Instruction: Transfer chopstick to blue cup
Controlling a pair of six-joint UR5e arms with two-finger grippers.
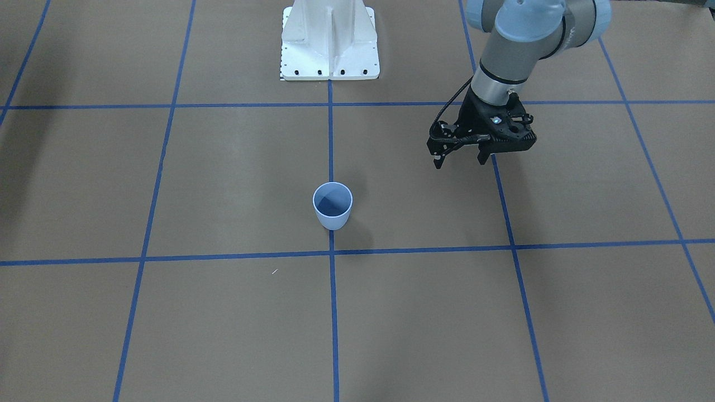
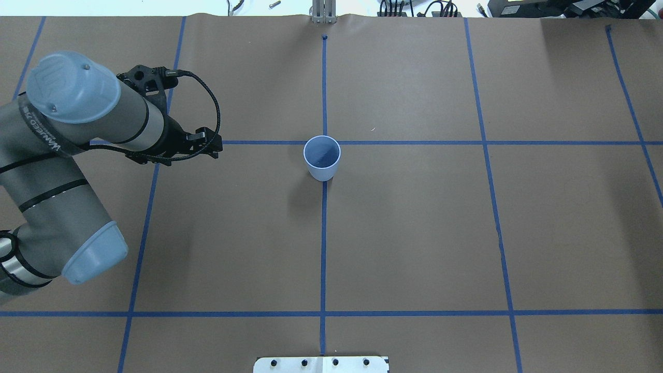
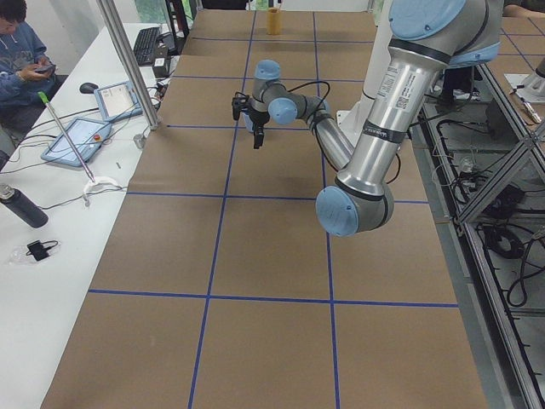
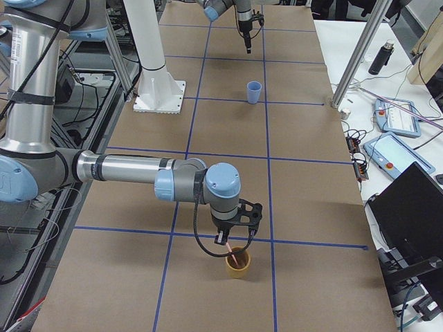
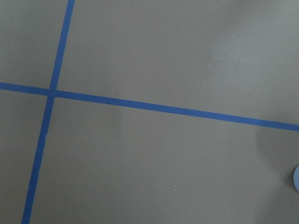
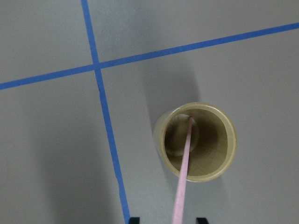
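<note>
Straddling the thin salmon-pink chopstick point(image 6: 185, 161), the right tool point(image 6: 167, 219) had its two black fingertips spread, with a gap showing on either side of the stick. The chopstick leaned inside a tan cylindrical cup point(image 6: 161, 140), its lower end against the cup's floor. The left tool point(image 1: 461, 162) hung above the brown paper-covered surface point(image 1: 223, 312) with its jaws apart. Out beyond it, the small pale-blue plastic cup point(image 1: 333, 219) stood upright on a blue tape line point(image 1: 334, 312), well apart from both tools.
</note>
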